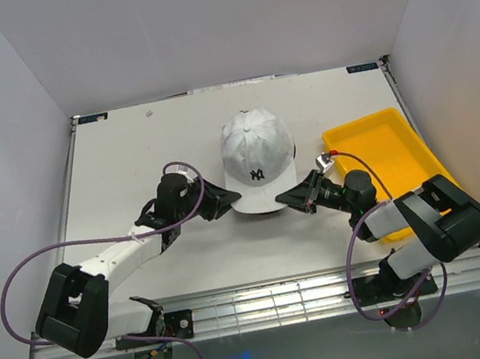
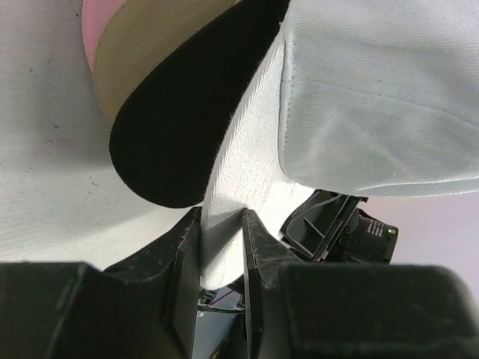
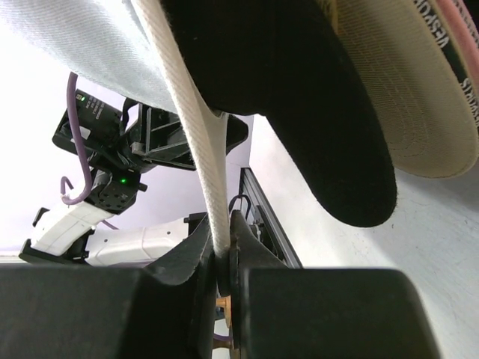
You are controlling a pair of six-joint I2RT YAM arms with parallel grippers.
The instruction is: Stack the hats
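A white hat with a dark NY logo (image 1: 258,159) sits at the table's middle on top of other hats. My left gripper (image 1: 225,202) is shut on the left side of its white brim (image 2: 232,179), which passes between the jaws of that gripper (image 2: 222,222). My right gripper (image 1: 288,199) pinches the same brim (image 3: 187,112) from the right, the thin white edge clamped in this gripper (image 3: 223,258). Under the white brim lie a black brim (image 2: 179,142), a tan brim (image 2: 142,52) and a sliver of pink brim (image 2: 96,22), fanned out one over the other. The same black brim (image 3: 314,112) and tan brim (image 3: 408,97) show in the right wrist view.
A yellow tray (image 1: 380,155) stands to the right of the hats, with my right arm partly over its near corner. White walls close in the table on the left, back and right. A metal rail (image 1: 271,304) runs along the near edge.
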